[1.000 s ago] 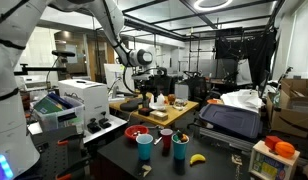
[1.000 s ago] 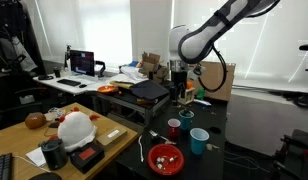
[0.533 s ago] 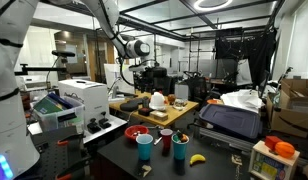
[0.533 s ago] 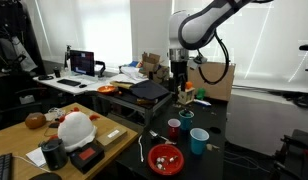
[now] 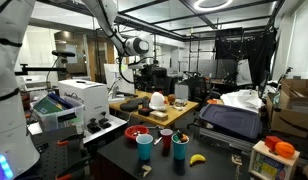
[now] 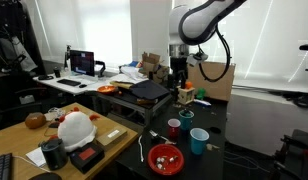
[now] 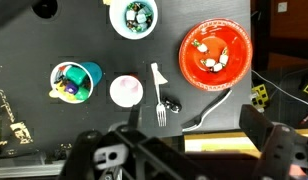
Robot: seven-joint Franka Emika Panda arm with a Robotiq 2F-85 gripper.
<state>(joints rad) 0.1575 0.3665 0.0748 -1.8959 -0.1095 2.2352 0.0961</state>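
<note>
My gripper (image 5: 145, 70) (image 6: 178, 76) hangs open and empty, well above the black table (image 6: 216, 150). In the wrist view its dark fingers (image 7: 279, 145) frame the bottom edge. Below it lie a red bowl (image 7: 216, 52) (image 6: 165, 157) (image 5: 139, 132) with food bits, a white fork (image 7: 159, 95), a grey spoon (image 7: 209, 110) and a small black object (image 7: 170, 103). A pink cup (image 7: 125, 91), a blue cup (image 7: 74, 82) (image 6: 199, 140) (image 5: 145, 146) with items inside and a light blue cup (image 7: 133, 17) (image 6: 186, 117) stand beside them. Nothing touches the gripper.
A banana (image 5: 197, 158) lies near the table's front. A printer (image 5: 79, 100), a wooden table with a white helmet-like object (image 6: 76, 127), a dark case (image 5: 232, 120) and cardboard boxes (image 5: 294, 105) surround the black table. A yellow-edged board (image 7: 194, 145) sits past the black table's edge.
The arm has lifted the gripper straight up from well over the table; the jaws stayed open. Objects on the table have not moved.
</note>
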